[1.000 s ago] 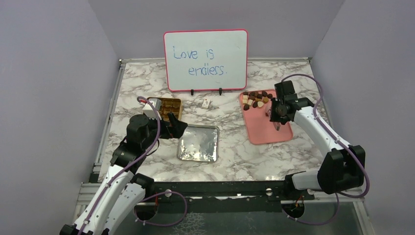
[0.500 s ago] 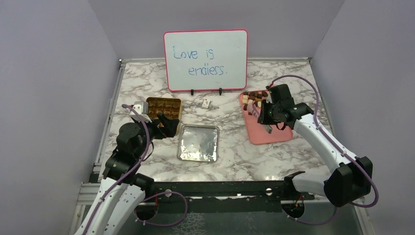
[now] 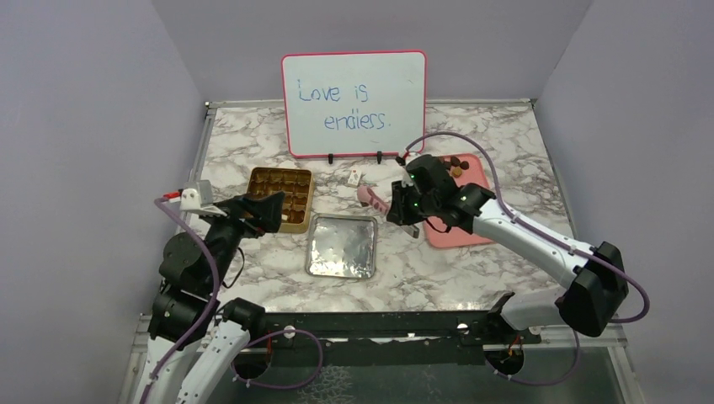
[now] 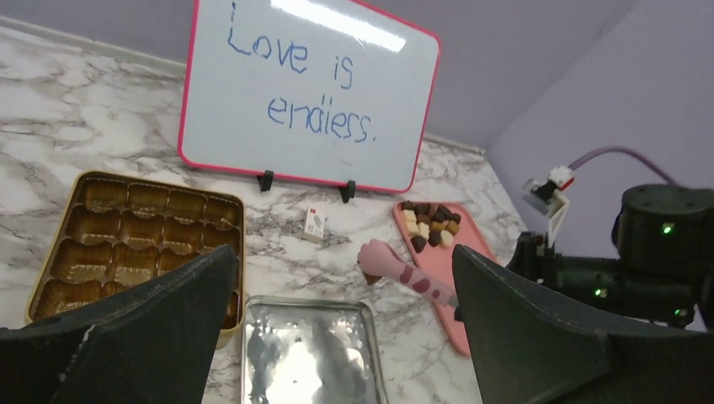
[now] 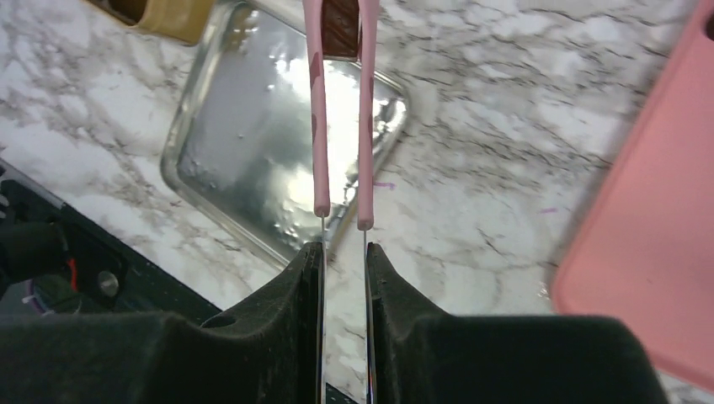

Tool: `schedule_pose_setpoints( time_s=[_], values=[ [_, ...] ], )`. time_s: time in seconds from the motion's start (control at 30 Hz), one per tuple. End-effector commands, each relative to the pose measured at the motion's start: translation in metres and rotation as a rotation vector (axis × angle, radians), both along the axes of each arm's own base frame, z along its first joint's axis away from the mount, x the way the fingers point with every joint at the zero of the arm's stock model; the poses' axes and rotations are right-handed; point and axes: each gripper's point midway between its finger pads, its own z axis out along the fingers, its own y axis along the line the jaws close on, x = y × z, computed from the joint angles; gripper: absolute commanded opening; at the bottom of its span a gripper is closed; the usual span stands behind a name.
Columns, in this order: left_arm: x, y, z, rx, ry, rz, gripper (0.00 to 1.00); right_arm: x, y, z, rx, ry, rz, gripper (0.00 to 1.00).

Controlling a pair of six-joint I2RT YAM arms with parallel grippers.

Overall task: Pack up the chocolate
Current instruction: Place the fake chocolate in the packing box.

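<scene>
On a marble-patterned table (image 3: 505,135) fronted by two robot arms, a pink-framed whiteboard (image 3: 354,103) reads "Love is endless." in blue marker. At the right, a pink tray (image 5: 657,219) carries a heap of dark, tan and cream chocolates (image 4: 429,229) at its far end. A shallow silver tray (image 3: 341,246) sits mid-table, with a gold tin (image 4: 135,244) of empty-looking compartments just beside it on the left. The right gripper (image 5: 343,248) is clamped on pink tongs (image 4: 402,271) with paw-shaped tips, which pinch one brown chocolate piece (image 5: 341,29) above the silver tray's far edge. The tongs' long axis runs from the gripper leftward toward the tin, whose corner lies just beyond the tips, so the next move likely carries the piece along that line and down into a compartment. The left gripper (image 3: 268,210), jaws spread wide and empty, hovers at the tin's near edge, closer to it than the right arm. A small white card (image 4: 314,223) lies below the whiteboard, its print too small to read.
</scene>
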Motion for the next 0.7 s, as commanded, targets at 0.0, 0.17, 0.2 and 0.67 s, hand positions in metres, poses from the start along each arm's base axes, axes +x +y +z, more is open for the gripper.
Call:
schedule_pose_setpoints(
  time_s=[0.0,0.17,0.2,0.67],
  values=[
    [-0.014,0.024,0.031,-0.082,-0.047,0.106,0.99,0.003,0.057,0.033,0.149,-0.085,0.074,0.25],
    [-0.022,0.025,0.049,-0.116,-0.058,0.099,0.99,-0.007,0.105,0.037,0.183,-0.097,0.162,0.25],
    [-0.024,0.024,0.051,-0.120,-0.061,0.091,0.99,-0.008,0.114,0.035,0.170,-0.102,0.173,0.25],
    [-0.038,0.021,0.072,-0.161,-0.106,0.047,0.99,-0.022,0.233,0.032,0.249,-0.153,0.360,0.26]
  ],
)
